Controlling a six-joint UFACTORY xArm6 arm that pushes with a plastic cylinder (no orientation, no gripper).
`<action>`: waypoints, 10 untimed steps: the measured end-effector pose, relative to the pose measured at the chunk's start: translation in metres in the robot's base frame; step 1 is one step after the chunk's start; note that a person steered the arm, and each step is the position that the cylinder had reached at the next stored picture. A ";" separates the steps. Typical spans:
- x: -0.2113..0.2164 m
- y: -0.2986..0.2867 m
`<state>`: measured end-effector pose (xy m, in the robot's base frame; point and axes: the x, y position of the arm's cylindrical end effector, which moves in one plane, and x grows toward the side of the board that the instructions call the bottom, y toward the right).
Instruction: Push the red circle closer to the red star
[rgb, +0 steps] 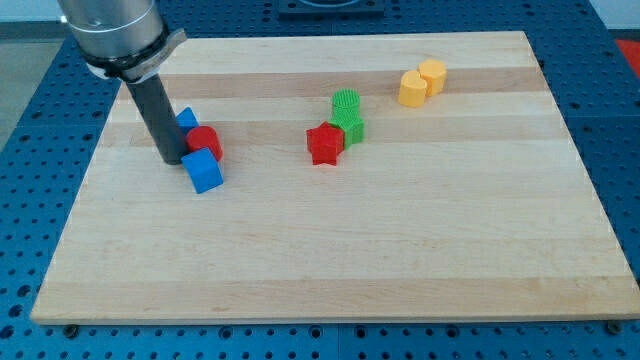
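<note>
**Rod tip stands at the red circle's left, star waits toward mid-board**

A wooden board (330, 250) lies on a blue perforated work surface (40, 120), with eight small blocks gathered in three groups. At the view's upper left, the arm's grey cylindrical housing (112, 35) carries a straight dark rod (158, 112) down to the board. My tip (172, 160) meets the wood just to the left of the red circle (205, 141), close enough that the two appear to touch, though the exact contact cannot be made out. The rod is a plain pusher with nothing to spread or pinch, and it holds nothing.

The red circle sits in a tight cluster on the board's left side. A blue block (187, 119), partly hidden behind the rod and of unclear shape, lies just above and left of it. A blue cube (204, 171) lies just below it, touching or nearly so.

The red star (324, 144) rests near the middle of the board, well apart from the red circle and to its right, at about the same level in the view. Two green blocks adjoin the star: one green block (352, 128) presses against its upper right, and a second green block (345, 103) sits just above that.

Toward the view's upper right, two yellow blocks stand side by side, touching: one yellow block (413, 88) at the left and another yellow block (433, 74) slightly higher at the right.
</note>
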<state>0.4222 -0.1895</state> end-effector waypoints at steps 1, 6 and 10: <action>-0.009 0.019; -0.031 0.099; 0.013 0.099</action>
